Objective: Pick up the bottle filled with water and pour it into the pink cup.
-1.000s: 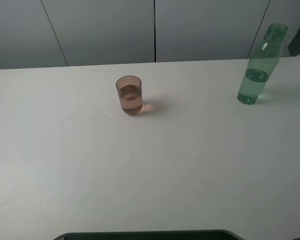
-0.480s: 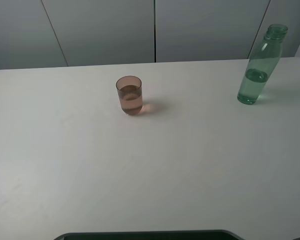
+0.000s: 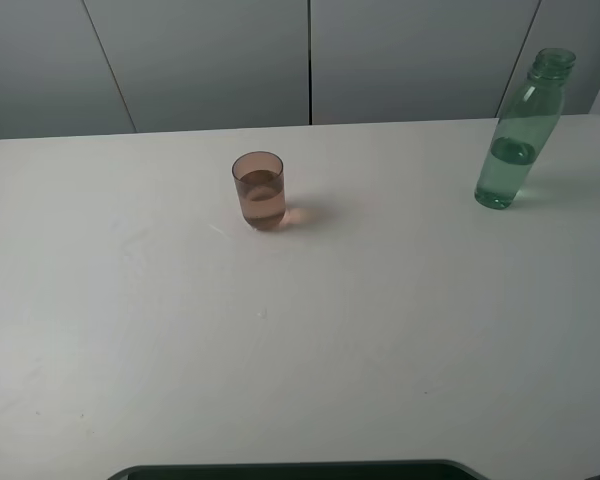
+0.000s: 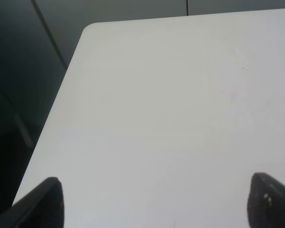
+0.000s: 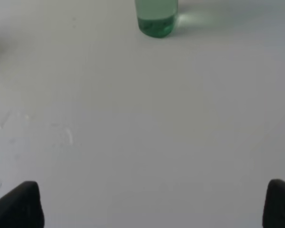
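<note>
table: white | pink cup upright | bottle upright

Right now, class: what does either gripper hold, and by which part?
Nothing. Both the left gripper and right gripper are open and empty; the bottle stands free.

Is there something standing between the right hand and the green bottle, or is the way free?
Nothing visible stands in the way. In the right wrist view only bare table lies between the open right hand and the bottle, which stands upright ahead of it.
</note>
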Controlling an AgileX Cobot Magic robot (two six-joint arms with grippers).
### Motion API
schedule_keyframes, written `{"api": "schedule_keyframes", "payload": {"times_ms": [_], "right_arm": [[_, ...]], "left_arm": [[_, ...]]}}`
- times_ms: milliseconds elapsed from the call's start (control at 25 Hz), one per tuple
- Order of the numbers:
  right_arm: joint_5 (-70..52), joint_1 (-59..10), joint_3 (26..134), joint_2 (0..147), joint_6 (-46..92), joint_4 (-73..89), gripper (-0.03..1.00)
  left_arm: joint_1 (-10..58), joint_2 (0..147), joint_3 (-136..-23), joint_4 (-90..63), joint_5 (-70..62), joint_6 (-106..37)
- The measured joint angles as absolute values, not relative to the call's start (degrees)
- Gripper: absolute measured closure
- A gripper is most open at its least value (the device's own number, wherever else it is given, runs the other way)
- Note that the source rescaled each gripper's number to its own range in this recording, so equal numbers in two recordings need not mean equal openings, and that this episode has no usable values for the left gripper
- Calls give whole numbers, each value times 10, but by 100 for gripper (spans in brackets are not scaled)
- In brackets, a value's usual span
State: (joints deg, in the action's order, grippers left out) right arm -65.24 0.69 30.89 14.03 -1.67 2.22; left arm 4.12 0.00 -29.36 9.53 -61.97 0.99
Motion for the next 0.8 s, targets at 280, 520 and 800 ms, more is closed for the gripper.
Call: {"api": "schedule_keyframes", "payload": {"times_ms": [280,520,800], "right_arm": [[-634,7,295,31,-11,21,-3],[-632,7,295,0,-8,11,-3],[-631,7,295,0,-7,11,-3]], "left_arm": [[41,0,-294,95,-620,11],[41,0,-294,95,-620,11],[41,0,-294,94,-620,11]]}}
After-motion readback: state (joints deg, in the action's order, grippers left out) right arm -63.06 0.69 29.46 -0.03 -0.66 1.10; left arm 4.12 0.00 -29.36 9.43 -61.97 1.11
